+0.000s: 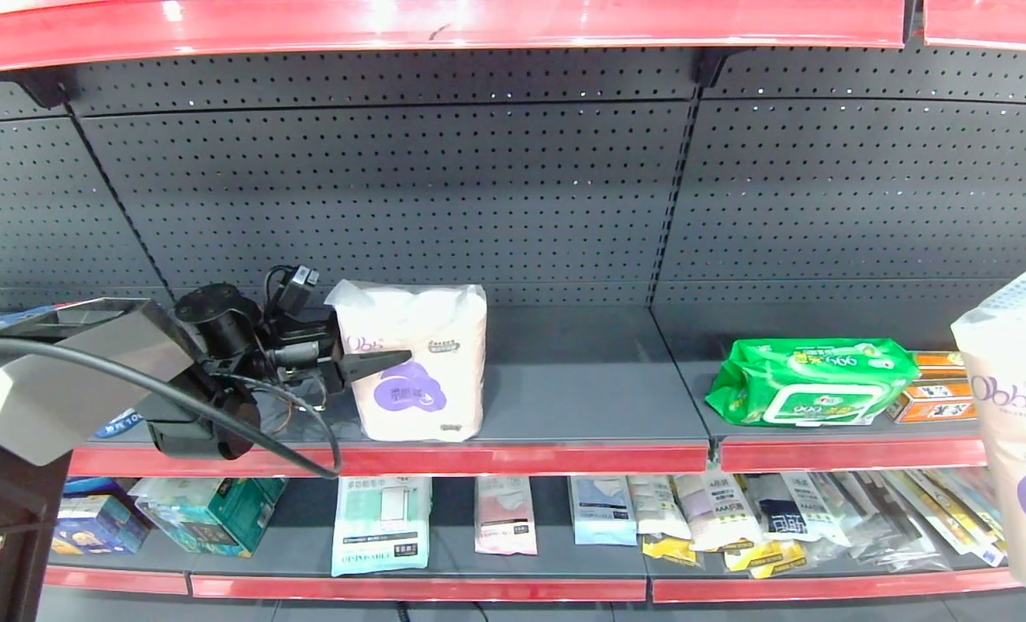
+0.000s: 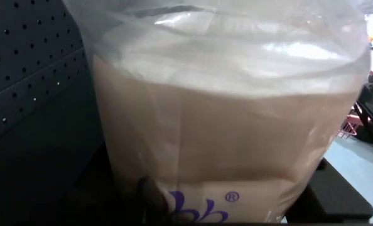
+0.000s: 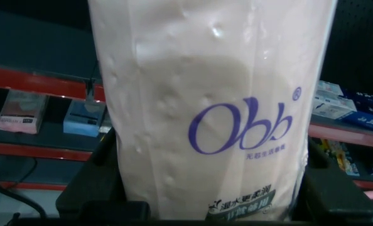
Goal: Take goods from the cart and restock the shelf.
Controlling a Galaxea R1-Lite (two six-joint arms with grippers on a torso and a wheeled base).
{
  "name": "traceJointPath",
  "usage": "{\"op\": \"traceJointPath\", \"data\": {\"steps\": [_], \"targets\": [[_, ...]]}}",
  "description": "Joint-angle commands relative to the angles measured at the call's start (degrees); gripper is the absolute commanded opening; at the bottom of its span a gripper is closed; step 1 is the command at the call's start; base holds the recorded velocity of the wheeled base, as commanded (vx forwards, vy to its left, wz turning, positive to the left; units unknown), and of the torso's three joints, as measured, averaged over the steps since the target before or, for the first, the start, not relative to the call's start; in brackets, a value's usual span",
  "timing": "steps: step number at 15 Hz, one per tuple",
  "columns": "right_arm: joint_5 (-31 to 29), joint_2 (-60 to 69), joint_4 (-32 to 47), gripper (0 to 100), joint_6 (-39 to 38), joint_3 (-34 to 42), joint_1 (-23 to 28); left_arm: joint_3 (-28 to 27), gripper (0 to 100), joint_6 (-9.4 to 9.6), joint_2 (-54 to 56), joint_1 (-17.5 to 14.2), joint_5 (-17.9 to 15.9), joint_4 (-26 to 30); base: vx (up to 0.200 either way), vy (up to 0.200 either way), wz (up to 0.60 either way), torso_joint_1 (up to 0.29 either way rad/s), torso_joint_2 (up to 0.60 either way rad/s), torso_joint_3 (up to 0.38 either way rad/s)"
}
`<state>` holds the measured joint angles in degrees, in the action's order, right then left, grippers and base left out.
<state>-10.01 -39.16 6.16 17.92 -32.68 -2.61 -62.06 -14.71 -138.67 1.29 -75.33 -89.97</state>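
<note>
Your left gripper (image 1: 366,358) is around the white, purple-printed tissue pack (image 1: 416,363). The pack stands upright between its fingers, near the shelf (image 1: 565,380) front edge. Can't tell if it's clamped or released. Shelf board shows open from the pack to the green wipes (image 1: 811,380). Left arm lies level. Your right gripper (image 3: 211,201) is clenched on a second pack (image 1: 1018,415), held aloft.

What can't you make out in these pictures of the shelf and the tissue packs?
Held tissue pack: head view, cut off by the right edge.
Orange boxes: head view, partly behind the green wipes pack; count unclear.
Shelf tissue pack: left wrist view, its lower part cut off by the edge.
Lower-shelf packets: head view, print too small.
</note>
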Motion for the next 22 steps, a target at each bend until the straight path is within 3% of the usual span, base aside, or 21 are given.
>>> {"op": "traceJointPath", "data": {"steps": [1, 10, 16, 22], "targets": [[0.0, -0.1, 0.0, 0, 0.0, 0.0, 0.0, 0.1, 0, 0.21, -0.5, 0.0, -0.1, 0.0, 0.0, 0.0, 0.0, 0.0, 0.0, 0.0], [0.0, -1.3, 0.0, 0, 0.0, -0.6, 0.0, -0.5, 0, 1.09, -2.3, -0.1, 0.4, 0.0, 0.0, 0.0, 0.0, 0.0, 0.0, 0.0], [0.0, -1.8, -0.1, 0, 0.0, -0.9, 0.0, -3.7, 0, -0.32, -3.2, 0.3, 0.5, 0.0, 0.0, 0.0, 0.0, 0.0, 0.0, 0.0], [0.0, -2.2, -0.1, 0, 0.1, -1.2, 0.0, -4.9, 0, 0.04, -3.5, 0.4, 0.4, 0.0, 0.0, 0.0, 0.0, 0.0, 0.0, 0.0]]}}
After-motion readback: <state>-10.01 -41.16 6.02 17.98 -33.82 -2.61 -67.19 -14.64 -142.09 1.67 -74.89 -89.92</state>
